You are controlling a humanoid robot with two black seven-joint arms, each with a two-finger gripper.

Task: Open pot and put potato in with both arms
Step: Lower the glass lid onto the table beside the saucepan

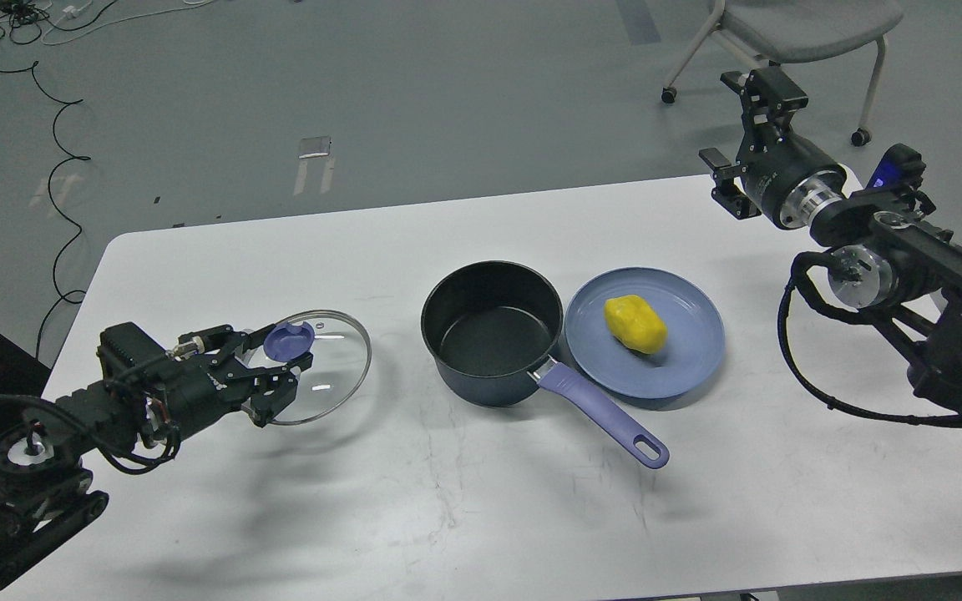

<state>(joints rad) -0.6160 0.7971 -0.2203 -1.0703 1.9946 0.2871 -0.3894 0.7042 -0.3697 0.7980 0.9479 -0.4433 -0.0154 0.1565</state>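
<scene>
Here the pot (493,332), dark navy with a black inside and a long purple handle, stands uncovered mid-counter (464,517). Just right of the pot, the lumpy yellow potato (635,324) lies on a blue plate (681,367). Left of the pot, the left hand (276,367) grips the glass lid (339,367) by its knob. The right hand (740,138), far right of the pot, hangs spread wide, holding nothing.

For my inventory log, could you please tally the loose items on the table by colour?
Purple or blue: 2, the pot with its purple handle, and the blue plate
Yellow: 1, the potato
Clear glass: 1, the lid with its purple knob
Total: 4
</scene>
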